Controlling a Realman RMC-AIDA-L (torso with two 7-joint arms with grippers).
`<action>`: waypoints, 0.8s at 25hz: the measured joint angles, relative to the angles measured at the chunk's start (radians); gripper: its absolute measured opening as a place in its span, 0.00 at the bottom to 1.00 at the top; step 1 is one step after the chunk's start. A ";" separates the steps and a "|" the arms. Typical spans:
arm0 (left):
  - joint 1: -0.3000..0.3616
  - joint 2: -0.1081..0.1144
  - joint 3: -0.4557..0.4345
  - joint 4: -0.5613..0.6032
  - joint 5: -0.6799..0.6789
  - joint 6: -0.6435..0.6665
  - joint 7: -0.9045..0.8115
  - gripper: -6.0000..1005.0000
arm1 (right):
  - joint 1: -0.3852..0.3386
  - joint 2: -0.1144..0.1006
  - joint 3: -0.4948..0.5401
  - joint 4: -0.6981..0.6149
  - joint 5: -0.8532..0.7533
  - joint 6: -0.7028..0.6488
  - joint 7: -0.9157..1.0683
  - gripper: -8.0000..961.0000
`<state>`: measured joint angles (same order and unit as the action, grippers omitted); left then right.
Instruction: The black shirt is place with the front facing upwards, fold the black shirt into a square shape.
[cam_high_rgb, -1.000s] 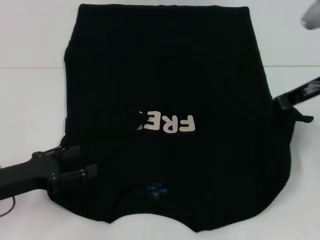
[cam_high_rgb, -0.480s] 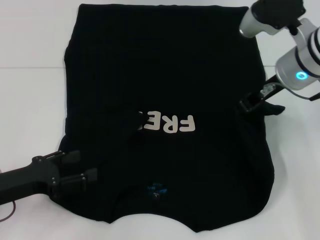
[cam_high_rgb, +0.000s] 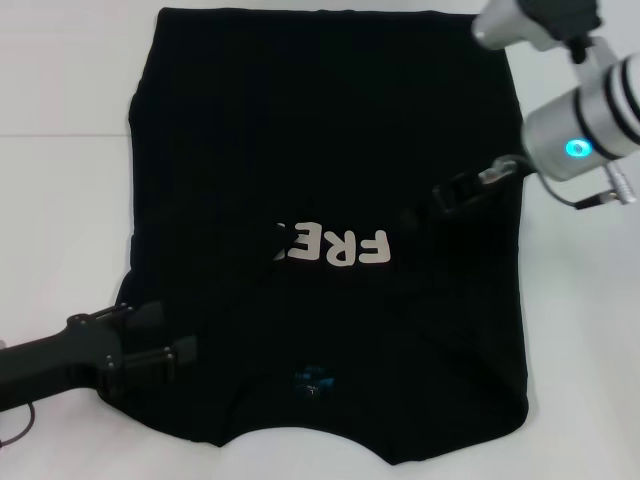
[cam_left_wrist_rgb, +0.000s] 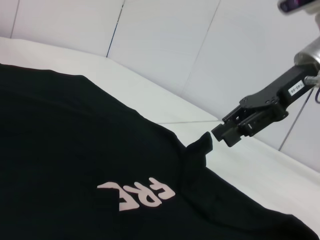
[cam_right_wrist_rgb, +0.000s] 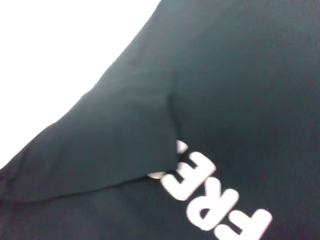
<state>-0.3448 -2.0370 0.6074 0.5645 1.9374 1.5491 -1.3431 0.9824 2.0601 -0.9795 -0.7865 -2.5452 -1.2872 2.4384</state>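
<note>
The black shirt (cam_high_rgb: 330, 130) lies spread front up on the white table (cam_high_rgb: 60, 220), with its white lettering (cam_high_rgb: 335, 247) partly covered on the left by a folded-in flap. My right gripper (cam_high_rgb: 440, 203) is over the shirt's right half, opening to let go of a pinch of the shirt's right side. The left wrist view shows that gripper (cam_left_wrist_rgb: 218, 132) with a raised peak of cloth at its tips. My left gripper (cam_high_rgb: 165, 337) rests at the shirt's lower left edge, fingers apart. The blue neck label (cam_high_rgb: 312, 379) shows near the collar.
The right arm's silver wrist with a lit cyan ring (cam_high_rgb: 577, 148) hangs above the table's right side. A thin cable (cam_high_rgb: 15, 425) lies at the lower left. Bare white table (cam_high_rgb: 590, 330) borders the shirt on both sides.
My right gripper has travelled leftward over the shirt, pulling the right side of the cloth inward, so the shirt's right outline is narrower. The left arm has barely moved.
</note>
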 joint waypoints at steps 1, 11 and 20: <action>0.000 0.000 -0.005 0.000 -0.002 0.000 -0.006 0.86 | -0.011 -0.007 0.011 0.006 -0.001 0.011 0.008 0.40; -0.024 0.055 -0.114 0.001 0.006 0.083 -0.279 0.86 | -0.278 -0.101 0.317 0.130 0.412 -0.105 -0.379 0.63; -0.087 0.137 -0.114 0.079 0.238 0.134 -0.691 0.85 | -0.493 -0.071 0.348 0.246 0.562 -0.250 -0.975 0.77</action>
<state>-0.4321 -1.8997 0.4932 0.6432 2.1755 1.6827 -2.0340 0.4892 1.9892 -0.6317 -0.5407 -1.9828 -1.5367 1.4637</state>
